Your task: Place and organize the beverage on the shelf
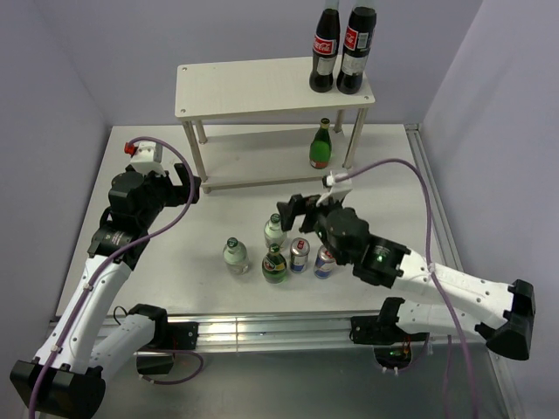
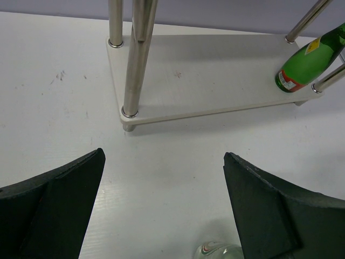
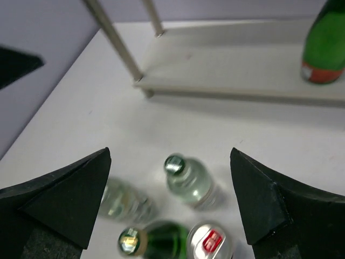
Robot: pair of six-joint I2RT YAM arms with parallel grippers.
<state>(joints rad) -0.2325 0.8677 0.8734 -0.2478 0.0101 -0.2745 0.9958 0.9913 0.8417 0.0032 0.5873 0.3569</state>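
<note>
Right wrist view looks down between the black fingers [image 3: 75, 199] of the right gripper [image 1: 293, 209], which are spread wide with nothing held, onto the drinks left on the table [image 3: 64, 118]. A clear green-capped bottle [image 3: 188, 183] stands upright almost in the middle of the gap, its cap toward the camera and its long axis vertical. The coming move turns on this: the bottle sits just below and slightly ahead of the open fingers, so a grasp looks to me like mostly a descent. A second clear bottle [image 3: 125, 204], blurred, stands to the left. A dark green bottle [image 3: 156, 242] and a silver can [image 3: 211, 244] crowd the near edge, so the fingers have little room on that side. In the top external view the five loose drinks stand in a tight group in front of the right arm, including a second can [image 1: 324, 261] at the right end. The shelf [image 1: 262, 87] is well beyond them. Another dark green bottle [image 1: 321, 146] already stands at the right end of its lower board [image 2: 215, 81]. Two cola bottles [image 1: 342, 51] stand on the top tier. The left gripper [image 1: 186, 182], its fingers also apart and empty, hangs near the shelf's left front leg, clearly farther from the cluster. I therefore judge the right arm the better one to take the bottle.
</note>
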